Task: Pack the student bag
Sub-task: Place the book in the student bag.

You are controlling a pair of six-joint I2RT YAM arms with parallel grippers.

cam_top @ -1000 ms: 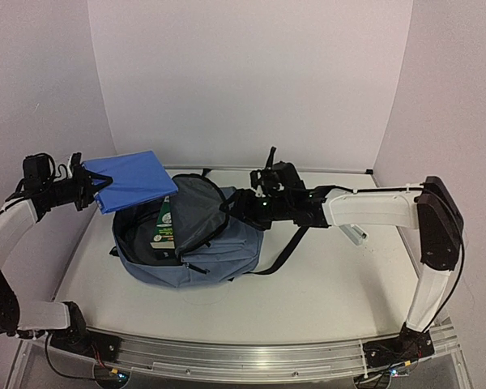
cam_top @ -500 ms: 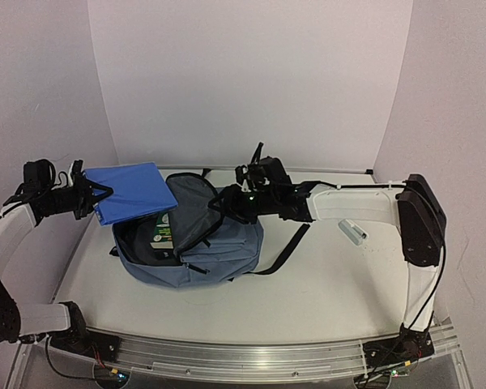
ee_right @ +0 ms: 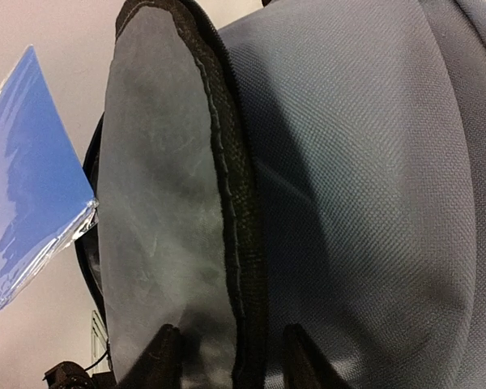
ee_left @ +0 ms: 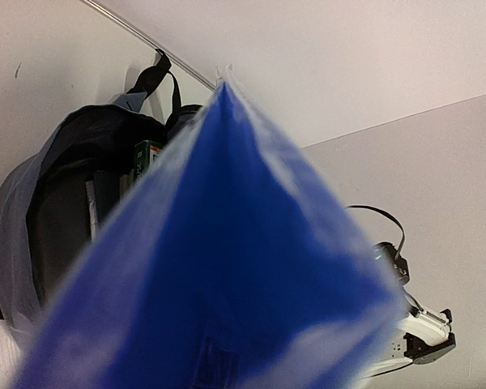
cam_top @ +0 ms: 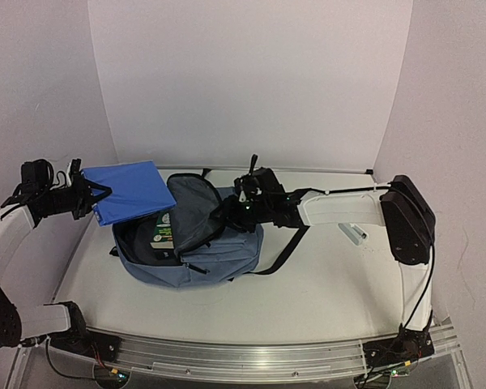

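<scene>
The student bag (cam_top: 219,251) lies open on the table, its flap (cam_top: 196,207) standing up and a green book (cam_top: 164,229) inside. My left gripper (cam_top: 91,194) is shut on the left edge of a flat blue notebook (cam_top: 131,189), held above the bag's left side. That notebook (ee_left: 227,267) fills the left wrist view and hides the fingers. My right gripper (cam_top: 227,212) is at the flap's right edge. In the right wrist view my right gripper (ee_right: 231,361) straddles the flap's black zipper rim (ee_right: 239,243), jaws open, with a gap on each side.
A small pale object (cam_top: 352,232) lies on the table right of the bag. A black strap (cam_top: 287,247) trails from the bag toward it. White walls close in at the back and both sides.
My right gripper has moved left onto the flap's edge and its jaws have narrowed around the rim. The left gripper with the notebook has shifted slightly toward the front of the table.
</scene>
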